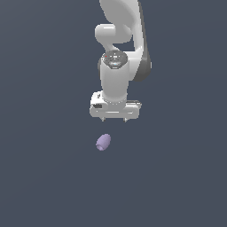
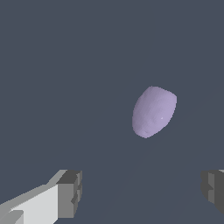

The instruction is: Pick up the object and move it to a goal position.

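Dark grey ground surrounds the object [image 1: 103, 142], not yet grasped; the gripper [image 1: 114, 119] hangs wide-jawed at its 1 o'clock (carry outstanding).

Simulated test space, not real room: flat, uniform slate-grey ground [image 1: 44, 177] filling both views, no walls, furniture or horizon. Smooth white robot arm [image 1: 116, 80] rendered without texture; lone lavender lump [image 1: 103, 142] with no visible shadow, computer-drawn look throughout.
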{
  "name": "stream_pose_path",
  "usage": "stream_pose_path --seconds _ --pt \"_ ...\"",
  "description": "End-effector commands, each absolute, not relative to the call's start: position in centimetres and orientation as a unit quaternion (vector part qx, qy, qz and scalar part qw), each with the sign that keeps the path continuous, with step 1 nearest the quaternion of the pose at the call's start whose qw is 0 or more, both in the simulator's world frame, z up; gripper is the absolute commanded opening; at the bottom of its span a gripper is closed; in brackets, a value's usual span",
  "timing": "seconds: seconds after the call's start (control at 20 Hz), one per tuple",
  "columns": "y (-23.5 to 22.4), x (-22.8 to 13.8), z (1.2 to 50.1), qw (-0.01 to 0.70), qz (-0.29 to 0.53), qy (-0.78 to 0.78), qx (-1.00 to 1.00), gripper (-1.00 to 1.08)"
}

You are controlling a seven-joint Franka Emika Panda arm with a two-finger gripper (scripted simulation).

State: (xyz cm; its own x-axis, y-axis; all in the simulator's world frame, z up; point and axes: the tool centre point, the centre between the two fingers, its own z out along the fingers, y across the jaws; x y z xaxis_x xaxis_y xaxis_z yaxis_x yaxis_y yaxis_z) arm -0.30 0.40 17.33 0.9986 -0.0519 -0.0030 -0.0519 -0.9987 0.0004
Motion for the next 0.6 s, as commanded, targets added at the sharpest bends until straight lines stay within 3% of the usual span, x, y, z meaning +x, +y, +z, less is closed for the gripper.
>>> stream_pose_path --seconds 0.0,0.55 --pt "0.0 0.1 16.8 -0.001 -0.002 -0.049 0.999 1.0" --pt "-2.7 2.3 12.7 -0.002 -0.002 -0.206 0.979 1.0"
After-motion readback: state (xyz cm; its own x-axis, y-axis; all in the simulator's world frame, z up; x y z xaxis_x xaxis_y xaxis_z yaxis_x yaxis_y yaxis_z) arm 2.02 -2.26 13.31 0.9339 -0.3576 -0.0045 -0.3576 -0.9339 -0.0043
